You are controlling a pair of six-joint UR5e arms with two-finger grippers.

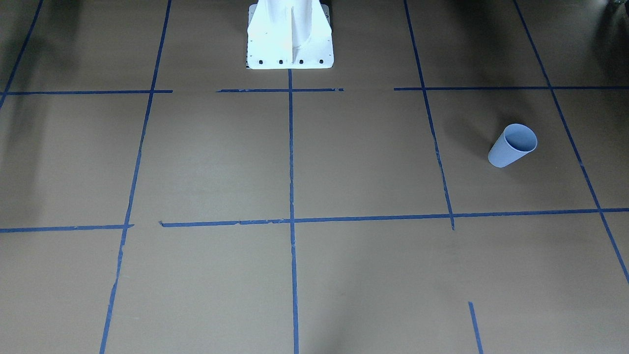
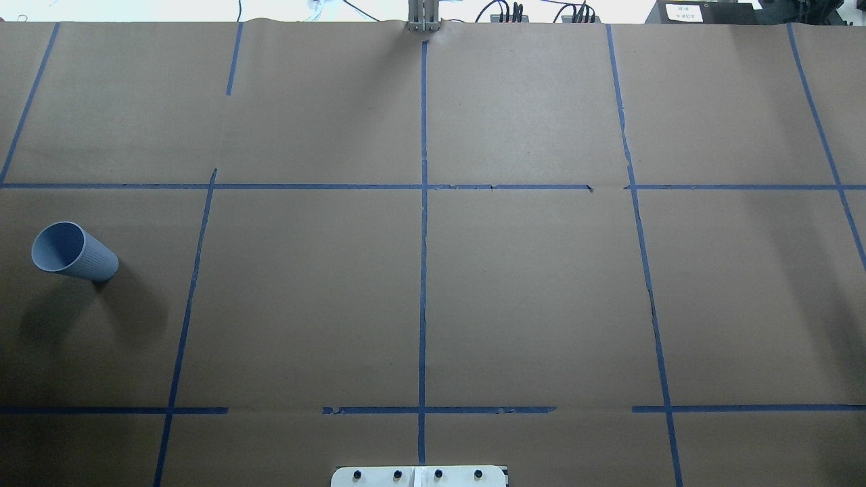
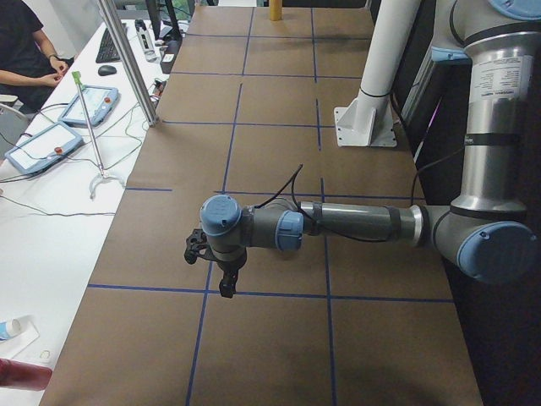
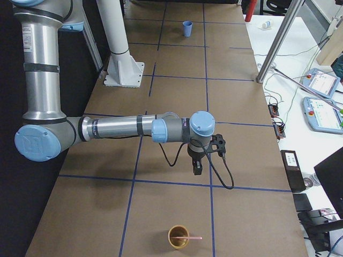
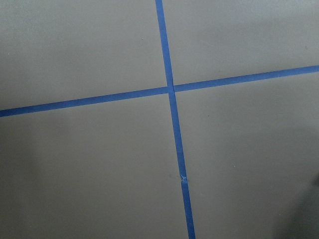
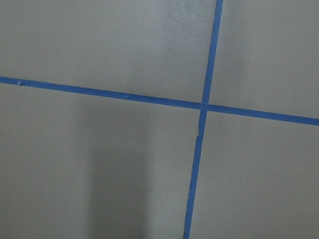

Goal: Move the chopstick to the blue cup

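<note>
The blue cup (image 2: pixel 73 252) stands upright and empty on the robot's left part of the table; it also shows in the front-facing view (image 1: pixel 512 146) and far off in the exterior right view (image 4: pixel 187 28). A pale pink chopstick (image 4: pixel 191 236) leans in a brown cup (image 4: pixel 178 239) at the table's right end. My right gripper (image 4: pixel 197 170) hangs above the table, short of the brown cup. My left gripper (image 3: pixel 227 289) hangs above the table on the left side. Both show only in side views, so I cannot tell whether they are open or shut.
Brown paper with blue tape lines (image 2: pixel 423 223) covers the table. The white robot base (image 1: pixel 290 34) stands at the robot's edge. Both wrist views show only paper and tape crossings (image 5: pixel 170 89). A person and tablets (image 3: pixel 59 135) are beside the table.
</note>
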